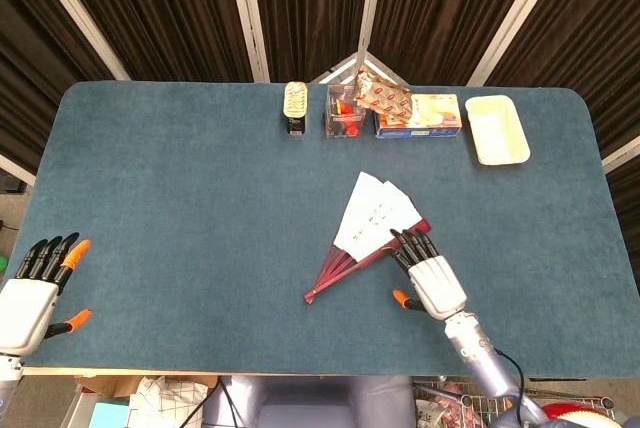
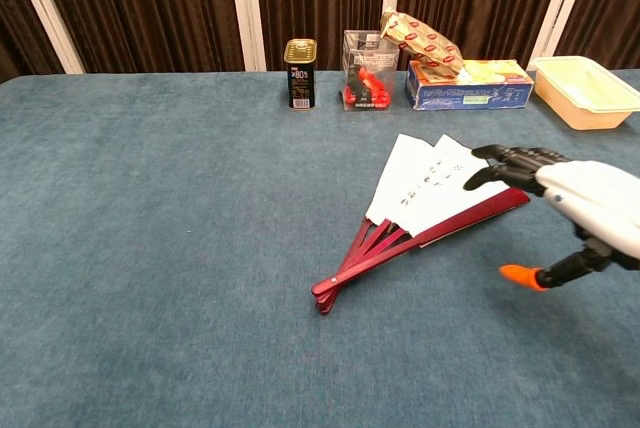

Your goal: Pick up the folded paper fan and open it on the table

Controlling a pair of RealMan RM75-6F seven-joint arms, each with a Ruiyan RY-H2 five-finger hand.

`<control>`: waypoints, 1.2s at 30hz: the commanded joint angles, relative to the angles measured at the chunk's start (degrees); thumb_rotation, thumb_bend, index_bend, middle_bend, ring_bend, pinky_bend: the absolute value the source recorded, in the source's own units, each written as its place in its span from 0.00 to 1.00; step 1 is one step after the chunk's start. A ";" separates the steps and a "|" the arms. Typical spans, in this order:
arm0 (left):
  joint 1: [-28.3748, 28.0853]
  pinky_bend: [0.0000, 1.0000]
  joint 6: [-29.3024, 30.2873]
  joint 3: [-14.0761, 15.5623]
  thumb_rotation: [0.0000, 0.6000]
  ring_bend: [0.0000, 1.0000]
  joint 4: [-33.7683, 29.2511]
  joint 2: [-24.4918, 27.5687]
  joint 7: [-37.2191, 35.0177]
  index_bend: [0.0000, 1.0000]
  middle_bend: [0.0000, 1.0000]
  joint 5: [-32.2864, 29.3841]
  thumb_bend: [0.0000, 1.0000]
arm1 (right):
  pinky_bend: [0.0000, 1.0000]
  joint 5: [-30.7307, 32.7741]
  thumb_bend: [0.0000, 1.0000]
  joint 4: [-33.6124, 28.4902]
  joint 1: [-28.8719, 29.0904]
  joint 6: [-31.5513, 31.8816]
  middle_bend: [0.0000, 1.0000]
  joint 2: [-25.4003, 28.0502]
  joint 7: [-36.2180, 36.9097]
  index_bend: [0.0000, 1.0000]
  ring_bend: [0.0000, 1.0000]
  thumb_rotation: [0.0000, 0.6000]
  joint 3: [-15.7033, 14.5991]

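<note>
Right robot hand (image 1: 430, 278) spread over fan (image 1: 372, 223)

Right hand (image 1: 432, 279): white shell, black fingers, orange thumb tip; grey wrist, black cable; left hand (image 1: 35, 288) alike.

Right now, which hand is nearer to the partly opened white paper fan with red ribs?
The right hand. Its fingertips reach the white paper fan with red ribs at its lower right edge, holding nothing. The left hand sits at the table's near-left corner, far away.
</note>
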 commanded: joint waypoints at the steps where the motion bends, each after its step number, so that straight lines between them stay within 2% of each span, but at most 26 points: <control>1: -0.06 0.00 -0.09 0.00 1.00 0.00 -0.06 -0.02 0.11 0.00 0.00 -0.01 0.00 | 0.00 0.82 0.27 2.43 1.39 -0.86 0.07 -2.39 -0.01 0.25 0.00 1.00 0.53; 9: -0.23 0.00 -0.33 -0.11 1.00 0.00 -0.08 -0.10 -0.13 0.00 0.00 -0.20 0.00 | 0.00 1.81 0.27 7.33 3.50 -1.47 0.07 -6.99 0.81 0.41 0.00 1.00 1.11; 22: -0.48 0.00 -0.85 -0.39 1.00 0.00 -0.27 -0.30 -0.24 0.00 0.00 -0.93 0.00 | 0.00 3.06 0.27 12.08 6.19 -1.25 0.08 -12.42 2.48 0.44 0.00 1.00 1.71; 36: -0.76 0.00 -1.32 -0.56 1.00 0.00 -0.27 -0.37 -0.40 0.00 0.00 -1.38 0.00 | 0.00 3.84 0.27 14.85 7.72 -1.29 0.10 -15.60 2.43 0.48 0.00 1.00 1.16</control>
